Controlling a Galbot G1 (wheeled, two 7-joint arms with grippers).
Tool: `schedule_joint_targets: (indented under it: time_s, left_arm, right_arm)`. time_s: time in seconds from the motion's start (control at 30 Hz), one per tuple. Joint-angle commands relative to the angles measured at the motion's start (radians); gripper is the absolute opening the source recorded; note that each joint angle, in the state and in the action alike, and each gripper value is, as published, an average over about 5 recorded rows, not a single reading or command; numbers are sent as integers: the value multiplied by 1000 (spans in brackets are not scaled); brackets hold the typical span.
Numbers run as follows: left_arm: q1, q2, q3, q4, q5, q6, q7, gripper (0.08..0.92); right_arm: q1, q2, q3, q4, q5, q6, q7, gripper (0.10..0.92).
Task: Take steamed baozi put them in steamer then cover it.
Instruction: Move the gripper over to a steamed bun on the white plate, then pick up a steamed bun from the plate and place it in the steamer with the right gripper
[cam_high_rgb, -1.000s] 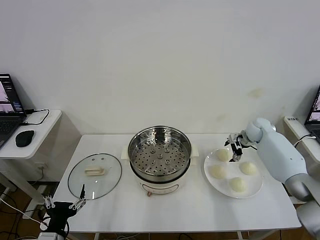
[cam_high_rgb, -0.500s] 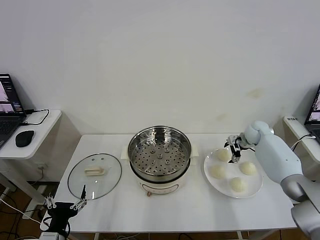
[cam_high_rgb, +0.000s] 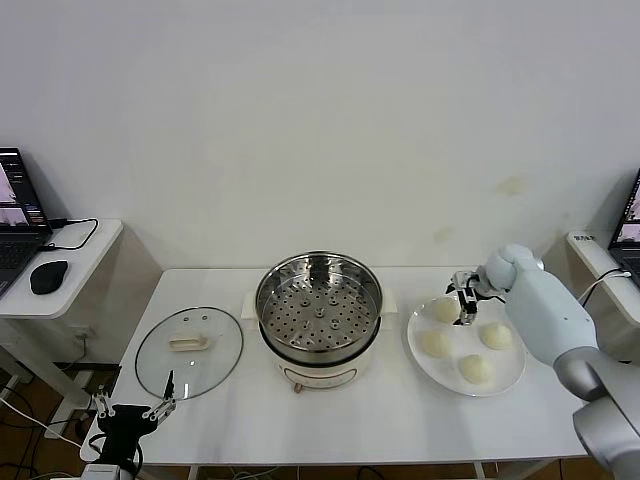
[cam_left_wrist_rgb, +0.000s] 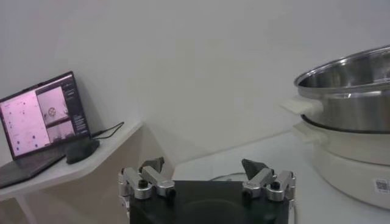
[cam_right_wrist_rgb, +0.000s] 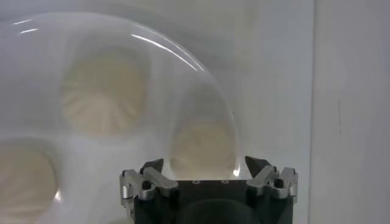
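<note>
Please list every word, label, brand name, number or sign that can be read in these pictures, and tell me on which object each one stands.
No text can be read.
Small square code sticker on the white base of the steamer: too small to read.
Laptop screen on the side table: windows show, nothing legible.
Mark on the front of the steamer base: too small to read.
Cover, plate and baozi: no print visible.

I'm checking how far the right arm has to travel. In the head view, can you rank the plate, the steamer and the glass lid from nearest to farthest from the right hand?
1. Plate: directly beneath the right hand, on the table's right side.
2. Steamer: at the table's centre.
3. Glass lid: flat on the table's left side, farthest away.
</note>
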Motion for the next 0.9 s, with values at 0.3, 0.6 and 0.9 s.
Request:
schedule_joint_targets:
  time_s: [0.3, 0.6, 0.9]
  left_arm:
    - [-3, 0, 5, 11, 4, 0, 1, 823]
    - [-13, 2, 9, 13, 5, 1, 1, 823]
    - [-21, 1, 18, 15, 18, 0, -4, 823]
  right_arm:
    - [-1, -5, 14, -2, 5, -1, 2, 537]
    - [75, -95, -48, 139, 141, -8, -78, 535]
    - [348, -132, -294, 248, 471, 8, -225, 535]
